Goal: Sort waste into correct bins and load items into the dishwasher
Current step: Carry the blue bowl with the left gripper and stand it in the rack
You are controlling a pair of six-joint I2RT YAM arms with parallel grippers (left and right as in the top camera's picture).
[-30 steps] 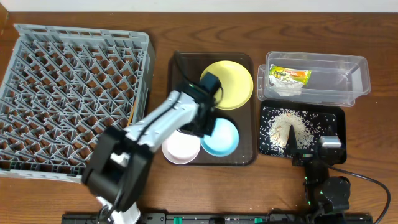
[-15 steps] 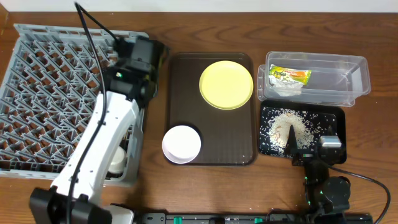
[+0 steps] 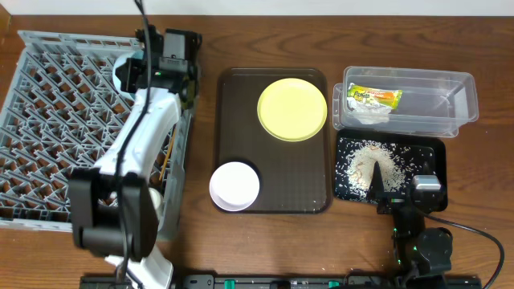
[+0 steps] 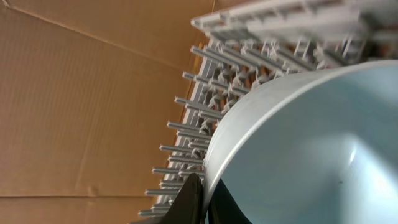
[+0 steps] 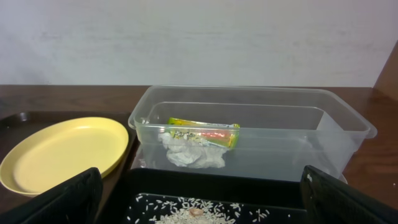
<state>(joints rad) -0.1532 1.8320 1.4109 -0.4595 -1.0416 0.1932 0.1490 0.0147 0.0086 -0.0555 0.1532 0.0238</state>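
Observation:
My left gripper point(image 4: 204, 186) is shut on the rim of the light blue bowl point(image 4: 311, 149) and holds it tilted over the pegs of the grey dish rack point(image 4: 205, 118). From overhead the gripper point(image 3: 144, 71) and the bowl point(image 3: 125, 74) are at the rack's point(image 3: 56, 120) far right corner. The yellow plate point(image 3: 291, 109) and the white bowl point(image 3: 234, 186) sit on the brown tray. Thin wooden chopsticks point(image 3: 165, 160) lie in the rack beside the arm. My right gripper point(image 5: 199, 208) is open and empty at the near edge of the black tray point(image 5: 249, 183), which holds rice point(image 3: 373, 164).
The dark brown serving tray point(image 3: 281, 172) lies between the rack and the bins. The clear tub point(image 3: 446, 100) behind the black tray point(image 3: 430, 152) holds the green-and-orange wrapper point(image 3: 373, 97) and a whitish scrap point(image 3: 368, 115). The left arm stretches along the rack's right side.
My left arm has lifted the light blue bowl off the brown tray and carried it left to the rack's far right corner. The right arm has not moved.

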